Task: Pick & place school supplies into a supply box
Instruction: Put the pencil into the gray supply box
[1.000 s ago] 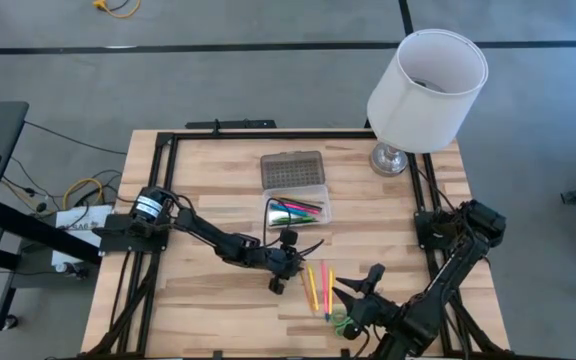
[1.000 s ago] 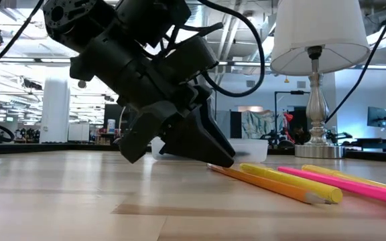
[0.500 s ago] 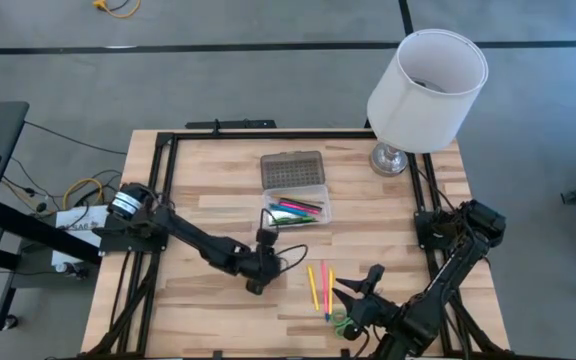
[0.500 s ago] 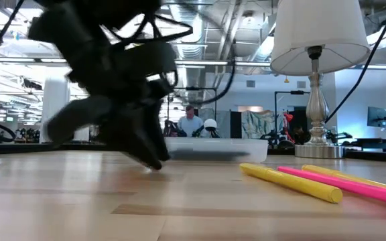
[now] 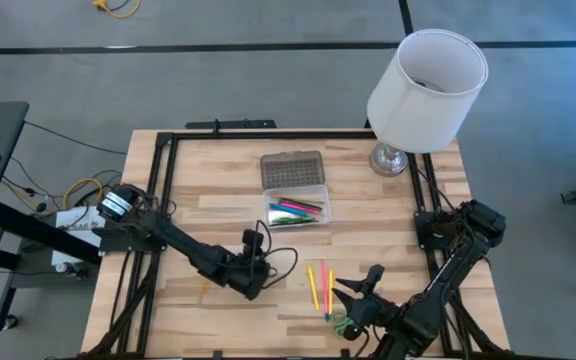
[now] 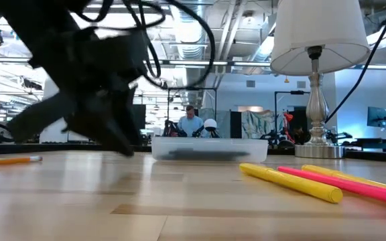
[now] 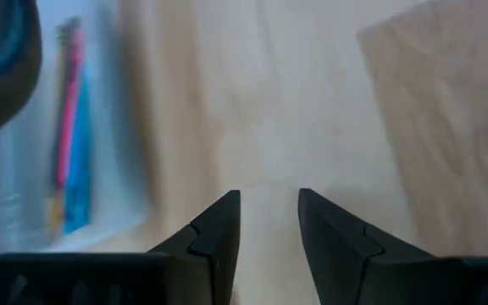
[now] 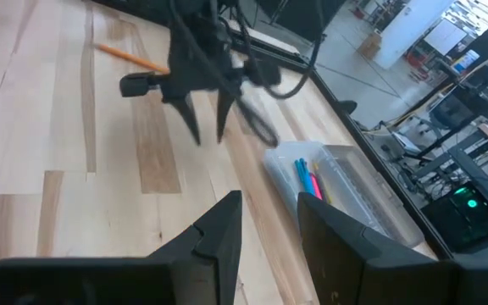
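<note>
The small clear plastic supply box point(image 5: 297, 211), grey dotted lid folded back, sits mid-table holding pink, blue and green pens. Nearer me, a yellow marker point(image 5: 311, 287) and pink pen point(image 5: 323, 285) lie loose; an orange pencil point(image 6: 9, 161) rests far on my left. My left gripper point(image 5: 251, 283) hovers over bare pale wood table point(image 5: 208, 190), jaws apart, empty. My right gripper point(image 8: 265, 237) waits at the front edge, jaws apart. A white-shaded lamp point(image 5: 426, 80) occupies a far corner; a person point(image 6: 190, 122) sits beyond.
</note>
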### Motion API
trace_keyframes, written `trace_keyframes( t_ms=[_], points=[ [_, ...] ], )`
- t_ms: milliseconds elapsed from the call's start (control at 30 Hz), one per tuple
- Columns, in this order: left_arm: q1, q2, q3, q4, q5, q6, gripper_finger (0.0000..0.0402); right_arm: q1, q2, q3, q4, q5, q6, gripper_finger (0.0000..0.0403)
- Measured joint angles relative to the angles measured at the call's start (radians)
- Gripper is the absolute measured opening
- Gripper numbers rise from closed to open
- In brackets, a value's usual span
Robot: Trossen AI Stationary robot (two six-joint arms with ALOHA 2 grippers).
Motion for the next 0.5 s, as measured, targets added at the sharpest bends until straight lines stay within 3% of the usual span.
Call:
trace_keyframes(
  t_ms=[167, 333, 500],
  points=[
    [-0.042, -0.152, 0.0, -0.208, -0.021, -0.215, 0.0116, 0.0, 0.0, 0.0, 0.0, 0.0, 0.0, 0.0111],
    [-0.085, -0.319, 0.002, -0.63, 0.073, -0.727, 0.0116, -0.007, 0.0, 0.0, 0.001, 0.0, 0.0, 0.0111],
    [-0.167, -0.363, 0.002, -0.962, 0.177, -1.123, 0.0116, -0.028, 0.0, 0.0, 0.003, -0.002, 0.0, 0.0111]
  ],
)
